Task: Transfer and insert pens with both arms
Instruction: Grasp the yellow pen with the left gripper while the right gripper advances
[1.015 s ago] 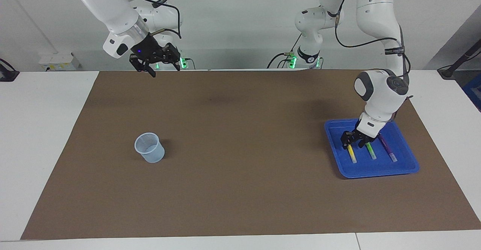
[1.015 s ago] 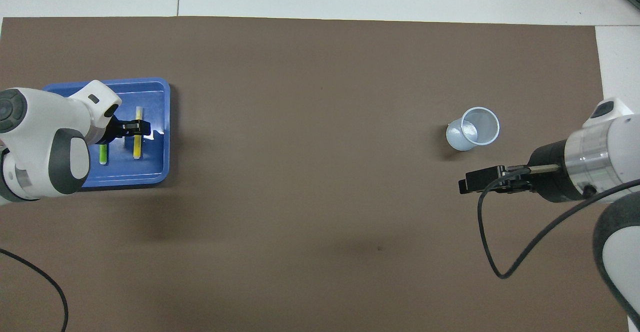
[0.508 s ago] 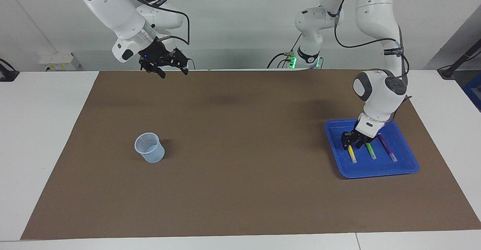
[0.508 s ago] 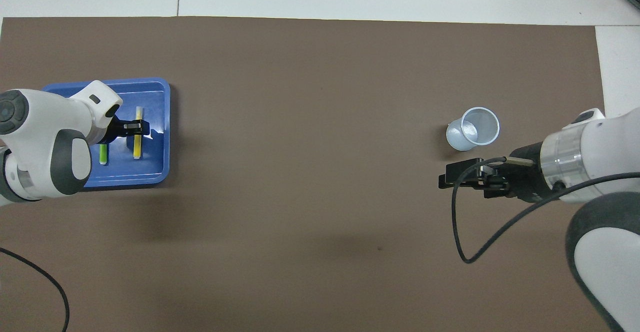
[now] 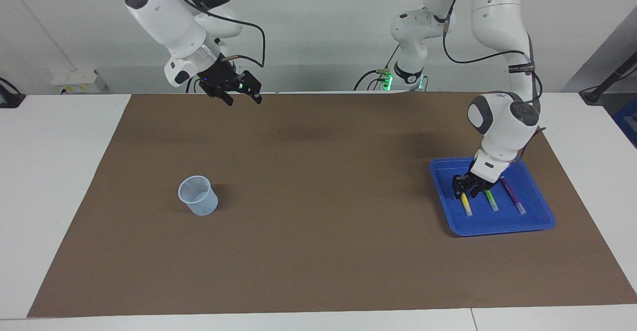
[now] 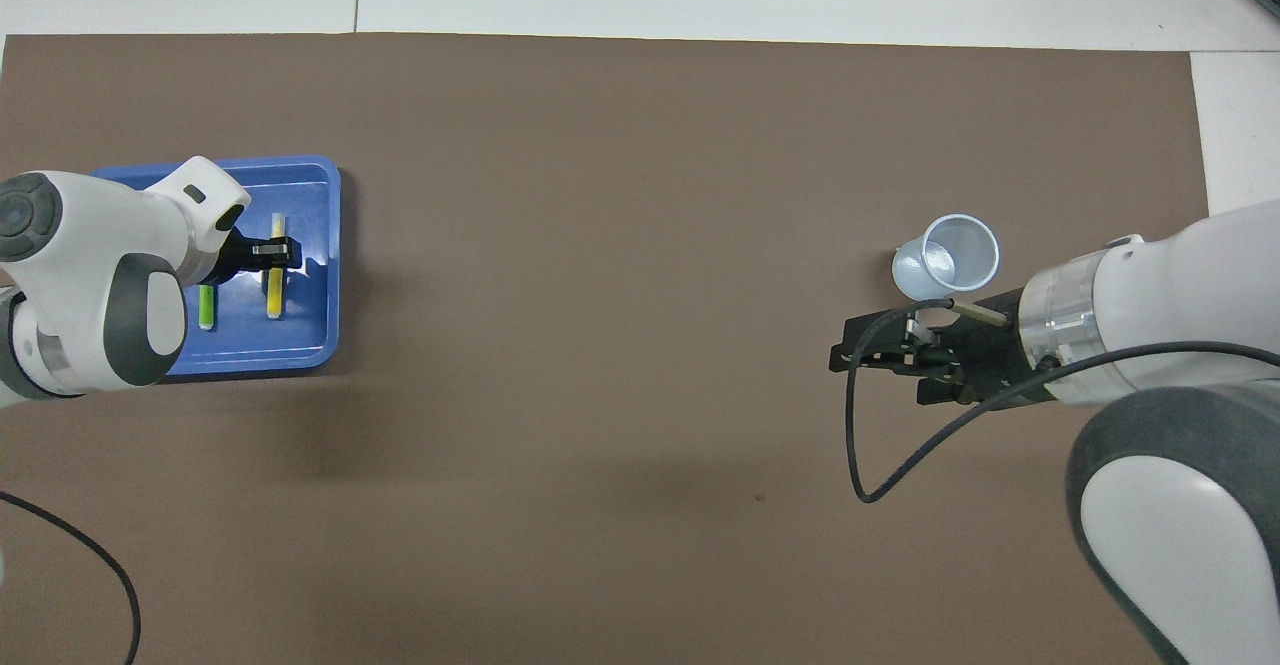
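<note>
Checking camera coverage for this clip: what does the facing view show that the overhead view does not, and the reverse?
Only the facing view shows the purple pen; overhead, the left arm covers it. It also shows the right gripper raised well above the mat.

Both views look down into the cup.

Both show the left gripper down at the yellow pen, the green pen and the blue tray.

At the overhead view's left, the left arm [image 6: 90,285] hides the purple pen and part of the green pen [image 6: 206,307]. Whether the left hand [image 5: 467,187] grips the yellow pen [image 5: 466,205] is unclear.
</note>
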Controlling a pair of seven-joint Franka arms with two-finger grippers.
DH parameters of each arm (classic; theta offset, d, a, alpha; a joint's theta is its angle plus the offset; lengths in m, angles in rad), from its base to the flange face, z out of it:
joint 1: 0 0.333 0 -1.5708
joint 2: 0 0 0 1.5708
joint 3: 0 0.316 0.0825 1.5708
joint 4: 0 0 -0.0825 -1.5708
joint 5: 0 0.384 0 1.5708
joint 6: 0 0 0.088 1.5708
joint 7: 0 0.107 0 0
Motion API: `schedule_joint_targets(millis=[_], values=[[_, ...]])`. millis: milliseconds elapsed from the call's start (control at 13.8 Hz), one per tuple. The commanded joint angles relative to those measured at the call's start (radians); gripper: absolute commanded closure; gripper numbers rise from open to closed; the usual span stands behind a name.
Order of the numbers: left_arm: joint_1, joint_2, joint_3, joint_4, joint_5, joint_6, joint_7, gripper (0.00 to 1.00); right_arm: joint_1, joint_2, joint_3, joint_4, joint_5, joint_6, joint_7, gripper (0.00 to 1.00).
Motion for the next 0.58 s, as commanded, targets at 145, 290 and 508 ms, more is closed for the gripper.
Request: schedule_joint_targets(millis=[145, 290, 508], values=[[-0.022, 0.008, 0.01, 0.019, 0.012, -0.012, -0.028, 0.55, 0.047, 0.023, 0.001, -0.014, 0.027, 0.088, 0.073, 0.0], [-0.032, 0.018, 0.013, 0.022, 0.016, 0.002, -0.028, 0.55, 0.055, 0.024, 0.001, -0.013, 0.027, 0.088, 0.09, 0.0], [-0.018, 0.052, 0.011, 0.055, 0.068, 0.013, -0.028, 0.57, 0.056, 0.024, 0.001, -0.013, 0.027, 0.089, 0.091, 0.0]])
